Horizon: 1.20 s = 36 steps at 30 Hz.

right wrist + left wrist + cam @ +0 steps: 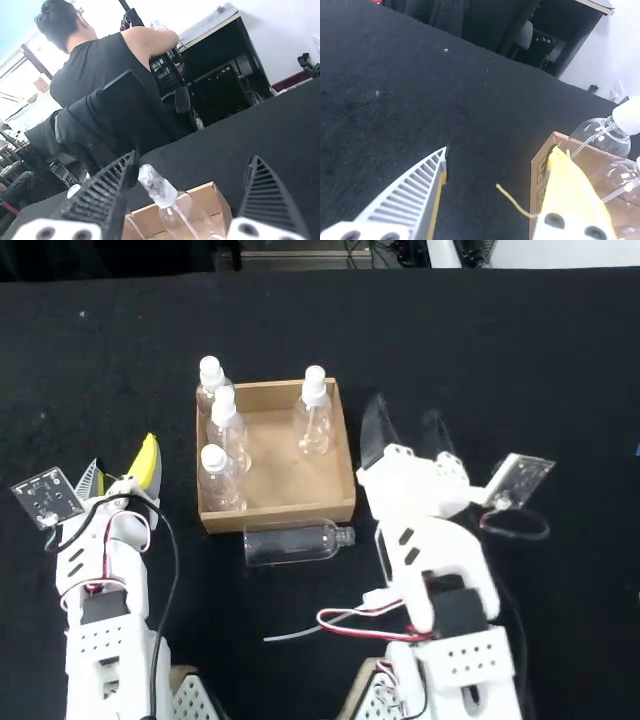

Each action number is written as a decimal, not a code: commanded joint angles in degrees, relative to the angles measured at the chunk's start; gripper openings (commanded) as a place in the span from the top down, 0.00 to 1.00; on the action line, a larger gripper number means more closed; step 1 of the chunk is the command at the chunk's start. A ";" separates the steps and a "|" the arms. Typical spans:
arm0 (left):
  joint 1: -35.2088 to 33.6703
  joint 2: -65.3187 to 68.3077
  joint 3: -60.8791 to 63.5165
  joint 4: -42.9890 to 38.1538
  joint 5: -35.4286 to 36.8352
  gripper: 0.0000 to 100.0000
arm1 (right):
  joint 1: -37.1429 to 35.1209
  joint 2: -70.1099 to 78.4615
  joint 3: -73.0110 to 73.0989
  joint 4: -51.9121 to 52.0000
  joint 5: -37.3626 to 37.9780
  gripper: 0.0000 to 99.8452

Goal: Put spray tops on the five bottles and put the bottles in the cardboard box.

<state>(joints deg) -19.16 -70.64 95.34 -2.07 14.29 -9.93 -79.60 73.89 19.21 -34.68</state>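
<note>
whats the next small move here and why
Probably swing the right gripper, open and empty, back toward the bottle lying in front of the box: it has no spray top, while four topped bottles already stand inside.

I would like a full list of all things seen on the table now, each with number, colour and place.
table: one, black, under everything
cardboard box: one, brown, middle of the table
bottles with spray tops: four, clear with white tops, standing in the box
bottle without top: one, clear, lying on the table in front of the box
left gripper: one, yellow and white fingers, open, left of the box
right gripper: one, black fingers, open, right of the box
</note>
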 commanded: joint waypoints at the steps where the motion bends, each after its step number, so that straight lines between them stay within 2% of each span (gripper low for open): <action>1: -0.13 -0.18 0.75 -1.23 0.26 0.70 | 0.26 6.99 -16.13 13.36 -1.14 0.70; 5: -0.13 -0.18 0.75 -1.23 0.26 0.70 | 0.35 18.33 -31.08 30.07 0.18 0.70; 9: -0.13 -0.18 0.75 -1.14 0.26 0.70 | 0.35 22.99 -43.03 47.82 0.53 0.70; 11: -0.13 -0.18 0.75 -1.14 0.26 0.70 | 0.44 23.08 -44.88 51.08 0.97 0.70; 14: -0.13 -0.18 0.75 -1.14 0.26 0.70 | 0.35 23.52 -43.82 50.55 3.08 0.69; 17: -0.31 -0.18 0.75 -1.14 0.44 0.70 | -0.62 24.92 -39.60 46.59 19.34 0.70; 19: -0.57 -0.18 0.66 -1.14 0.70 0.70 | -3.87 27.30 -37.85 46.07 29.10 0.74; 22: -0.66 -0.18 0.48 -1.14 0.70 0.70 | -10.73 31.16 -37.23 53.27 44.48 0.80; 24: -0.66 -0.18 0.40 -1.14 0.79 0.70 | -16.44 33.10 -37.23 58.37 49.58 0.82; 27: -0.75 -0.18 0.22 -1.14 0.79 0.70 | -23.30 34.59 -36.88 60.66 49.93 0.82; 31: -4.79 -0.26 -0.04 -1.41 1.23 0.70 | -27.16 36.88 -36.79 58.20 45.36 0.85; 36: -11.12 0.09 -1.36 -1.23 11.87 0.70 | -32.44 42.86 -32.92 49.14 41.93 0.94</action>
<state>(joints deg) -25.67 -70.64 95.34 -2.07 18.59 -38.95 -40.13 39.25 74.51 9.45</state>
